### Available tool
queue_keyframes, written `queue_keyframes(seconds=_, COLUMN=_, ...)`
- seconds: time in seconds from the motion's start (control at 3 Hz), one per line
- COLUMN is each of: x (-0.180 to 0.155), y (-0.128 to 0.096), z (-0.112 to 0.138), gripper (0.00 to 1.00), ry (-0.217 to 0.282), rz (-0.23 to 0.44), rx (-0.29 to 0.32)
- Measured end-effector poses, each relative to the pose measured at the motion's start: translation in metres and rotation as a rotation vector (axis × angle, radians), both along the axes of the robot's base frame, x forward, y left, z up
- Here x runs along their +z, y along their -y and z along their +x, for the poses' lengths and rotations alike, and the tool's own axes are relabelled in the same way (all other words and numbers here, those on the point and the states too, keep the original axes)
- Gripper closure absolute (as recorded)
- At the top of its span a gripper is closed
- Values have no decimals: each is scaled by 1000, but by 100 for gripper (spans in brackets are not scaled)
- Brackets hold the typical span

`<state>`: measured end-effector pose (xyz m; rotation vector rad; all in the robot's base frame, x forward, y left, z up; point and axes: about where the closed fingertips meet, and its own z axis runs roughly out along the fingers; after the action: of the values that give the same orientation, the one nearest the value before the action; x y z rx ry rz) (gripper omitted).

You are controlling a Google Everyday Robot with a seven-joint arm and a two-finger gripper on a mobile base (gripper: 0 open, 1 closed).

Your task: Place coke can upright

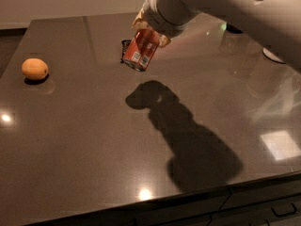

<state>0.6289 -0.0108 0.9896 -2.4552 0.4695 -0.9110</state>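
The coke can (142, 49) is red-orange with a white barcode patch and a silver end. It hangs tilted in the air above the dark table (84, 140), its lower end pointing down and left. My gripper (150, 32) is shut on the can's upper part, at the end of the white arm that comes in from the upper right. The can's shadow falls on the table below and to the right.
A round orange fruit (35, 69) lies at the table's left. A small flat black packet (125, 46) lies behind the can. The table's front edge runs along the bottom. Bright light reflections show at the right.
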Motion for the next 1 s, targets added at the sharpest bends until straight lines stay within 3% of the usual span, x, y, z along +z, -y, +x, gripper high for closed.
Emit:
queue_keyframes(seconds=0.33, x=2, y=-3, z=-1, gripper=100, ry=66, rz=-52, rx=61)
queue_keyframes(seconds=1.0, x=-10, y=-17, z=-12, gripper=100, ry=308, rz=-202, rx=297)
